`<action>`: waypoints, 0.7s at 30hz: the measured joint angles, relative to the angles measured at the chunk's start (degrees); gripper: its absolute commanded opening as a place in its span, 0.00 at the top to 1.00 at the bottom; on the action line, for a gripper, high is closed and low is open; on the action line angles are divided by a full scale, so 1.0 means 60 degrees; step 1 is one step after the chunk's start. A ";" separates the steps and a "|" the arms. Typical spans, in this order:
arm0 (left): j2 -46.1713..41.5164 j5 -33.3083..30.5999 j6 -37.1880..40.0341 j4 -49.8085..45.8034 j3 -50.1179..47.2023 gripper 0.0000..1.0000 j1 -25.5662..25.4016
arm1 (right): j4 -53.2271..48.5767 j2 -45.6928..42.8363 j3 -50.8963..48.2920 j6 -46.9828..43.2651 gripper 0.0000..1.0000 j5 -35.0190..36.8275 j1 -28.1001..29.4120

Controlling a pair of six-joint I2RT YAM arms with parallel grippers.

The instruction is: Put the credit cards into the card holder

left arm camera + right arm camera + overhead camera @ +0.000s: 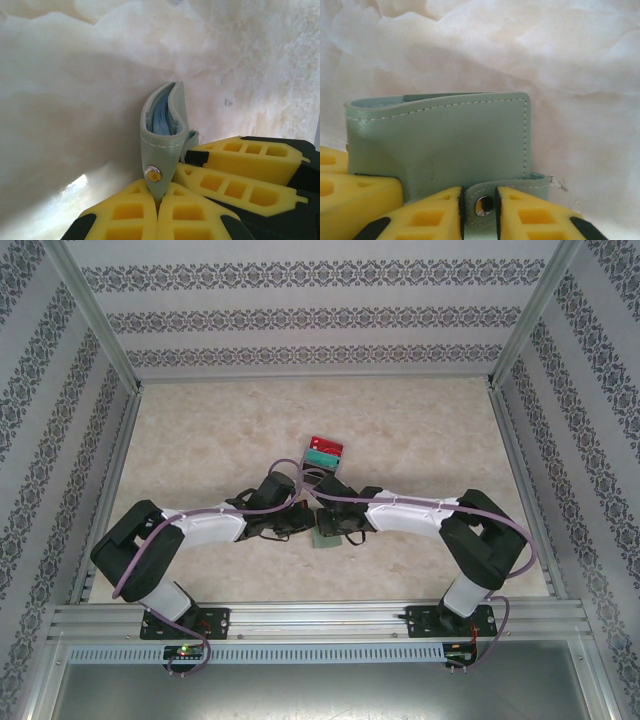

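Pinching card holder (440, 135) edge-up between both jaws.

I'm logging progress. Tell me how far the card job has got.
Done: nothing sure. Blue layers show inside the holder; card or lining, I cannot tell. In hand: the left gripper clamps the holder and the right gripper is closing on its strap. Left: the red and teal cards sit apart from it, yet to go in.
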 measured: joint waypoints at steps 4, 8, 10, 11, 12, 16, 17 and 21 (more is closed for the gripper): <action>-0.0237 -0.0087 0.0127 -0.0004 -0.0055 1.00 -0.0015 | 0.0051 -0.0368 -0.0149 -0.0022 0.87 0.0022 -0.0153; -0.0401 -0.0127 0.0193 0.0040 -0.0127 1.00 -0.0051 | 0.0138 -0.0688 -0.0481 -0.0040 0.88 -0.0044 -0.0590; -0.0426 -0.0157 0.0197 -0.0004 -0.0193 1.00 -0.0051 | -0.0095 -0.0681 -0.0718 -0.0047 0.88 0.0153 -0.0958; -0.0426 -0.0157 0.0197 -0.0015 -0.0226 1.00 -0.0051 | -0.0248 -0.0667 -0.0801 -0.0055 0.89 0.0270 -0.1086; -0.0426 -0.0157 0.0197 -0.0015 -0.0262 1.00 -0.0051 | -0.0433 -0.0619 -0.0914 -0.0073 0.89 0.0331 -0.1239; -0.0423 -0.0157 0.0219 -0.0069 -0.0317 1.00 -0.0051 | -0.0579 -0.0561 -0.0976 -0.0084 0.87 0.0521 -0.1249; -0.0423 -0.0160 0.0222 -0.0076 -0.0317 1.00 -0.0051 | -0.0594 -0.0561 -0.0973 -0.0102 0.86 0.0535 -0.1253; -0.0423 -0.0157 0.0404 -0.0339 -0.0295 1.00 -0.0051 | -0.0805 -0.0590 -0.0940 -0.0222 0.75 0.0543 -0.1249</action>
